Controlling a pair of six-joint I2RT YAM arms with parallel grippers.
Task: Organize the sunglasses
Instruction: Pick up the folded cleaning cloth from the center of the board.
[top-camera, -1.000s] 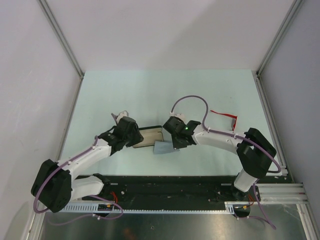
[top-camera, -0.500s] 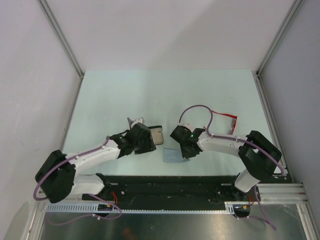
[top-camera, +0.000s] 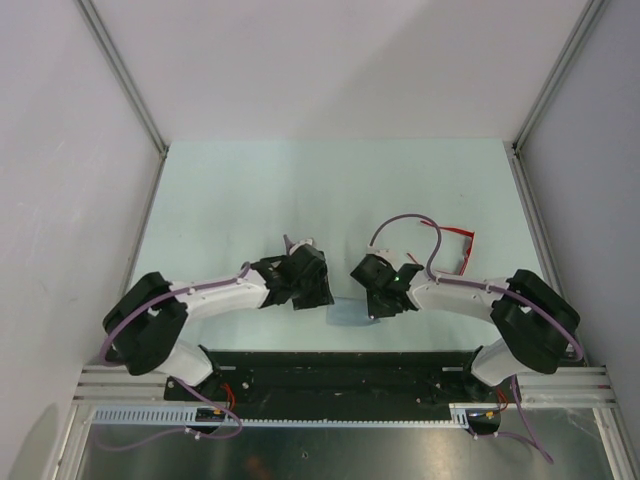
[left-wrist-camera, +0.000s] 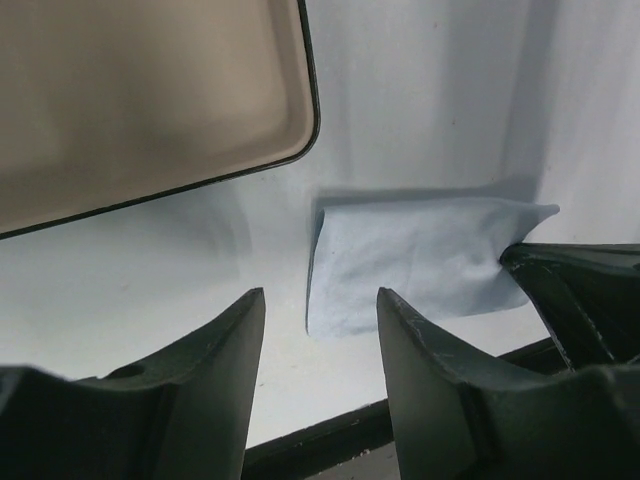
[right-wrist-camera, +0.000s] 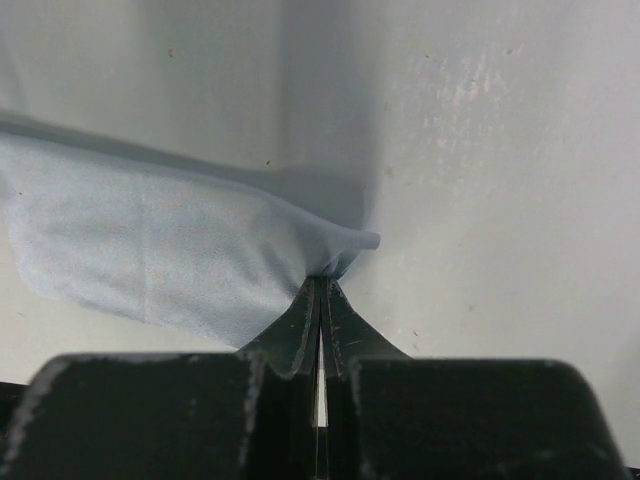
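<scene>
The red-framed sunglasses (top-camera: 455, 245) lie on the table at the right, behind my right arm, apart from both grippers. The grey-blue cloth (top-camera: 345, 315) lies near the table's front edge between the grippers; it also shows in the left wrist view (left-wrist-camera: 420, 255) and the right wrist view (right-wrist-camera: 150, 250). My right gripper (top-camera: 372, 300) (right-wrist-camera: 320, 280) is shut on the cloth's right corner. My left gripper (top-camera: 315, 293) (left-wrist-camera: 320, 297) is open and empty just above the cloth's left edge. The open black case with its beige inside (left-wrist-camera: 150, 90) lies just behind-left of the cloth, hidden under my left wrist in the top view.
The black front edge of the table (left-wrist-camera: 330, 440) runs right below the left fingers. The right gripper's fingers (left-wrist-camera: 570, 290) show at the right of the left wrist view. Enclosure walls and metal posts (top-camera: 140, 110) border the table.
Both grippers have moved toward the front edge and closer together. The right gripper dragged the cloth right and nearer. The left gripper moved right over the case, which it now hides from above.
</scene>
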